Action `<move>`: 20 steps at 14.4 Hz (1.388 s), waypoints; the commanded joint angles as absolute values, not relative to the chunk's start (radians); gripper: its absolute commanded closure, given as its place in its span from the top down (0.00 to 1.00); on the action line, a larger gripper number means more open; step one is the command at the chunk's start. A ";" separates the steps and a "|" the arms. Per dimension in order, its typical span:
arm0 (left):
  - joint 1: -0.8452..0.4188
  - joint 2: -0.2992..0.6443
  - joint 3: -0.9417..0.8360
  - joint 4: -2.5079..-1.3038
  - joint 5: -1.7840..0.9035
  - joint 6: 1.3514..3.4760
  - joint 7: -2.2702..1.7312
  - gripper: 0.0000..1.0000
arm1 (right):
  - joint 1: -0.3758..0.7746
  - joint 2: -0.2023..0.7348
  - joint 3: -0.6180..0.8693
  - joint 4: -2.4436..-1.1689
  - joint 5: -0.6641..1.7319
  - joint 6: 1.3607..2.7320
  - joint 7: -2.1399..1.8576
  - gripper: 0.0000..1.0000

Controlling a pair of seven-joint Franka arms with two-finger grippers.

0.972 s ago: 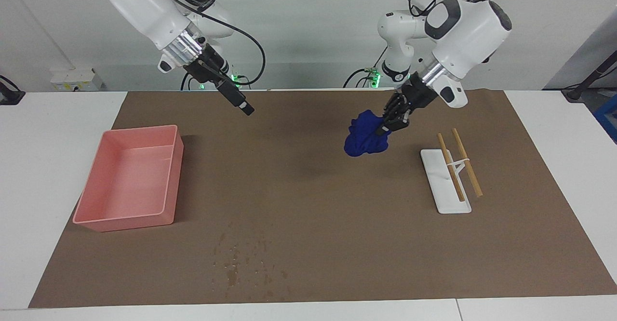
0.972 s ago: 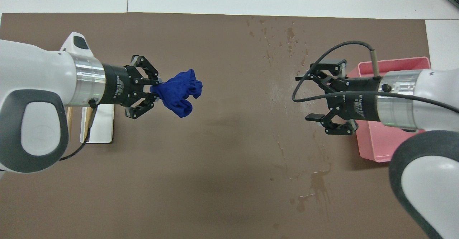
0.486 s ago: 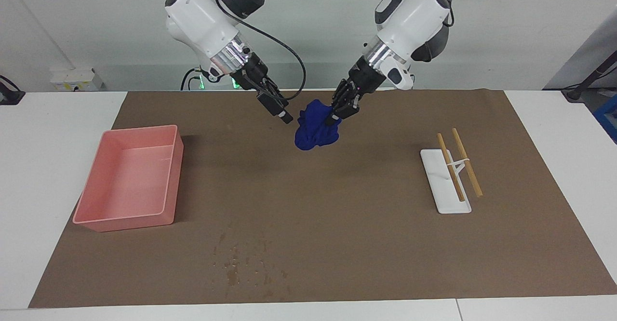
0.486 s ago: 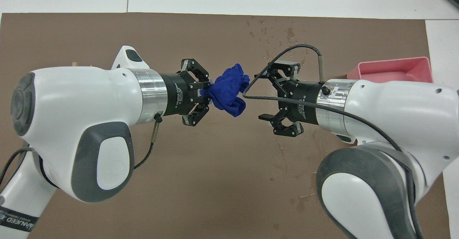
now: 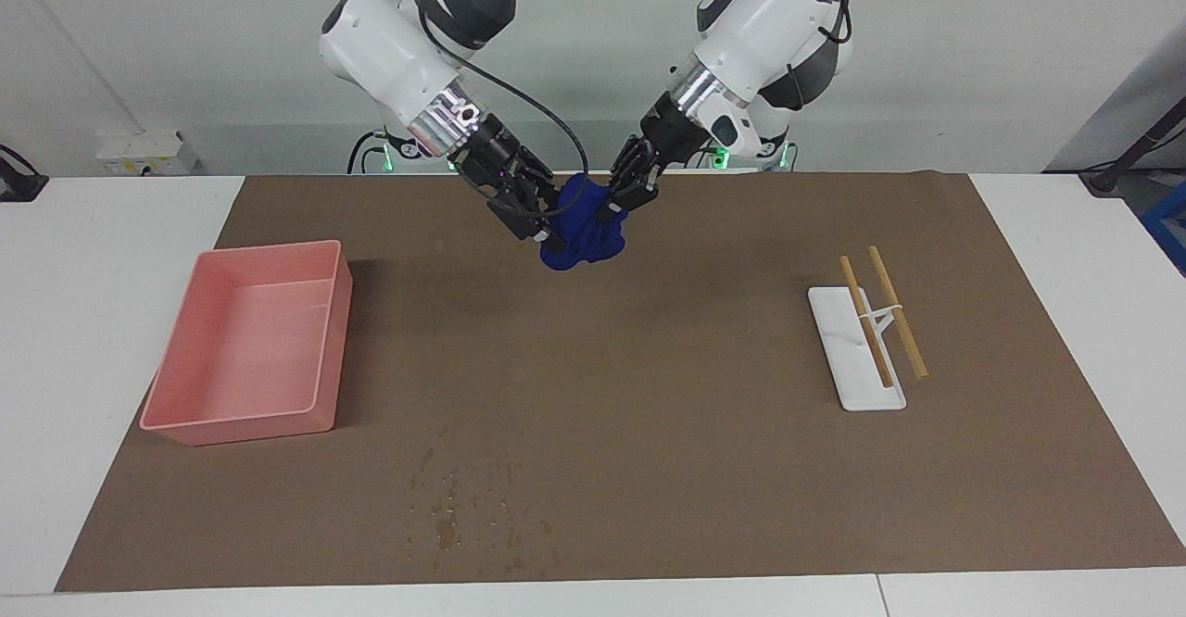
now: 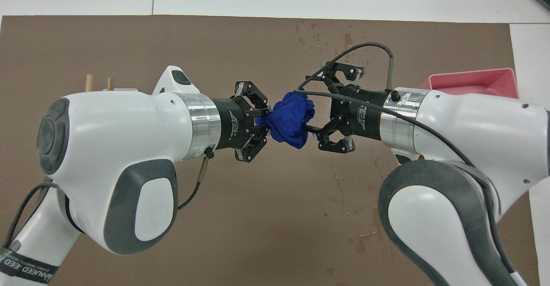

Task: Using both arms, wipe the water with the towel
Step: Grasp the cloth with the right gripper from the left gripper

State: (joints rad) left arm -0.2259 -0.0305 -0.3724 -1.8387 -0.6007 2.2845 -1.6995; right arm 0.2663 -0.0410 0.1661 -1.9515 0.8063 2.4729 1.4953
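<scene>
The blue towel [image 5: 584, 231] hangs bunched in the air over the middle of the brown mat [image 5: 649, 395]; it also shows in the overhead view [image 6: 290, 120]. My left gripper [image 5: 613, 208] [image 6: 266, 122] is shut on one side of it. My right gripper [image 5: 547, 226] [image 6: 306, 111] is at the towel's other side, fingers spread with the cloth between them. The water [image 5: 468, 504] [image 6: 337, 45] is a scatter of dark specks on the mat near its edge farthest from the robots, well away from the towel.
A pink tray [image 5: 243, 427] [image 6: 472, 80] stands at the right arm's end of the mat. A white rack [image 5: 848, 385] with two wooden sticks [image 6: 89, 82] lies at the left arm's end. Faint older stains [image 6: 380, 223] mark the mat nearer the robots.
Both arms have swung in to meet over the middle. The left gripper carried the towel toward the right arm's side, and the right gripper moved in until its fingers flank the cloth.
</scene>
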 commanded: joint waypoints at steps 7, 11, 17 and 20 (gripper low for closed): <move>-0.252 -0.064 -0.364 -1.844 -0.621 2.295 -1.721 0.00 | 0.285 -0.035 0.169 -1.965 0.831 2.520 1.513 1.00; -0.253 -0.064 -0.364 -1.844 -0.621 2.319 -1.724 0.00 | 0.317 -0.031 0.169 -1.965 0.831 2.578 1.523 0.56; -0.255 -0.064 -0.364 -1.847 -0.621 2.319 -1.726 0.00 | 0.340 -0.028 0.169 -1.982 0.831 2.631 1.511 0.31; -0.255 -0.064 -0.365 -1.847 -0.621 2.321 -1.724 0.00 | 0.341 -0.028 0.169 -1.982 0.831 2.626 1.487 0.00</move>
